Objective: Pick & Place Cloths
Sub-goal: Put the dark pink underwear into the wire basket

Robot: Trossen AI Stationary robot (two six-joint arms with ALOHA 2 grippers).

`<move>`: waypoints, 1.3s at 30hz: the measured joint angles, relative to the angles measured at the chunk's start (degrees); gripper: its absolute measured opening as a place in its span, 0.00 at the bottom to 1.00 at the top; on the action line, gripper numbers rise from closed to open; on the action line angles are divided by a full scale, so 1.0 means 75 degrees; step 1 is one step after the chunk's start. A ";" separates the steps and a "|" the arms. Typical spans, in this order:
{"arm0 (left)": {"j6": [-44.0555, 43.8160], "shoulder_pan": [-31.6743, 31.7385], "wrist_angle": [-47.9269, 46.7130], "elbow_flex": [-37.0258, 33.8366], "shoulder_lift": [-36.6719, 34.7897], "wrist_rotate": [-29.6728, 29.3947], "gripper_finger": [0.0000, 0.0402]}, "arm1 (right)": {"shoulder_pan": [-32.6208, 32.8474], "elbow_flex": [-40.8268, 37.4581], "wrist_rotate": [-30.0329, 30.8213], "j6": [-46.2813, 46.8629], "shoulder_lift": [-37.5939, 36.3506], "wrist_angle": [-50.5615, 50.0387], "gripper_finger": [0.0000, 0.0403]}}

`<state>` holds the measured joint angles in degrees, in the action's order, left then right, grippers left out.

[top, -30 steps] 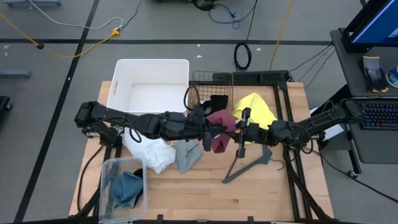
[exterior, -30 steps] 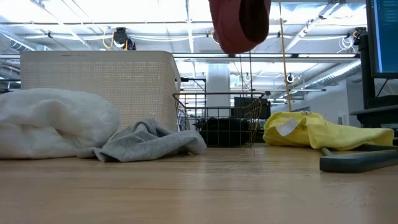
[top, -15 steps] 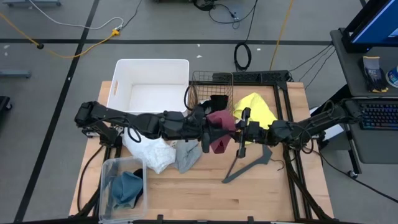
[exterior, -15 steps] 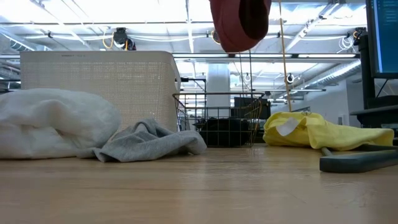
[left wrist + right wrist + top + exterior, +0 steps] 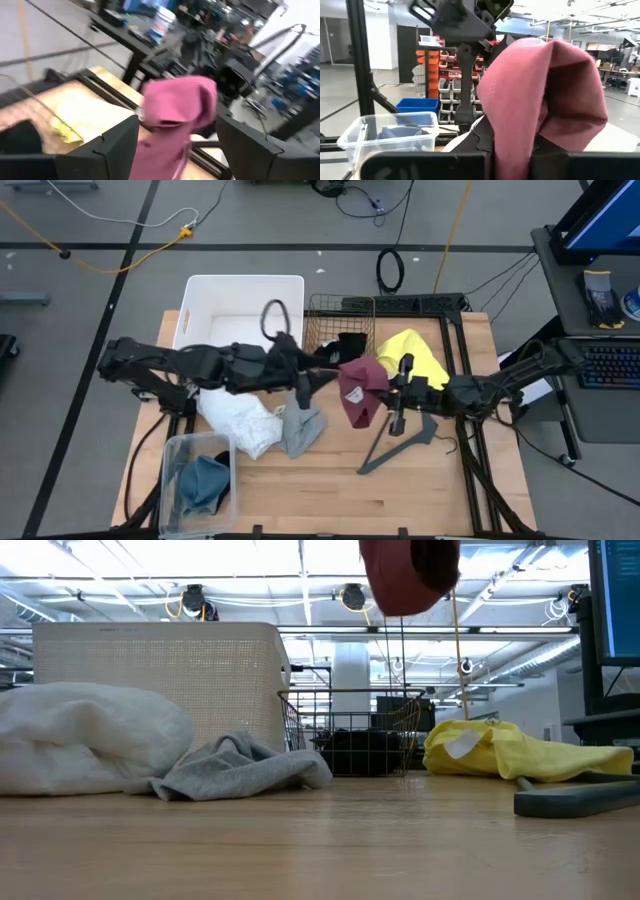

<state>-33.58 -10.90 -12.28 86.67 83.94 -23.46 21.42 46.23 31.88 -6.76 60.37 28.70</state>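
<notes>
In the right wrist view the maroon cloth (image 5: pixel 540 95) fills the foreground, draped over the right gripper (image 5: pixel 398 394), whose fingers are clamped on it so that it hangs clear of the table (image 5: pixel 300 500); the low view shows only its lower edge high above the wood, which suggests it is lifted this far to avoid dragging over other items. The left gripper (image 5: pixel 303 383) is just beside it over the table's middle, fingers spread wide with nothing between them, the cloth hanging in front of them and apparently not touching them. On the table below lie the grey cloth (image 5: pixel 300 430) and the white cloth (image 5: pixel 240 420), touching each other, with the dark hanger (image 5: pixel 400 445) close by on the right. The teal-blue cloth (image 5: pixel 203 480) sits in the clear bin (image 5: pixel 170 455) at the near left corner. Farther back, the yellow cloth (image 5: pixel 410 352) lies beside the wire basket (image 5: pixel 340 308) that holds a black cloth (image 5: pixel 350 343), and the white tub (image 5: pixel 240 288) stands at the far left, probably awaiting cloths.
</notes>
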 joint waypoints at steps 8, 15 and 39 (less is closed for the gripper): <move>-0.0354 -0.0226 -0.1856 -0.0003 -0.0316 -0.1140 0.58 | 0.0261 0.0001 0.0034 -0.1107 -0.0626 0.0348 0.02; -0.2169 -0.0342 -0.3628 -0.0405 -0.0270 -0.1473 0.49 | 0.0191 0.0001 0.0198 -0.3994 -0.0756 0.1607 0.02; -0.1479 -0.0765 -0.3557 -0.1629 -0.0486 -0.1703 0.18 | -0.3360 0.3414 -0.0113 -0.4447 0.0750 -0.2603 0.02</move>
<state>-44.67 -16.64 -38.95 74.46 80.30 -36.23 -3.79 71.84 31.03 -40.12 65.99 9.17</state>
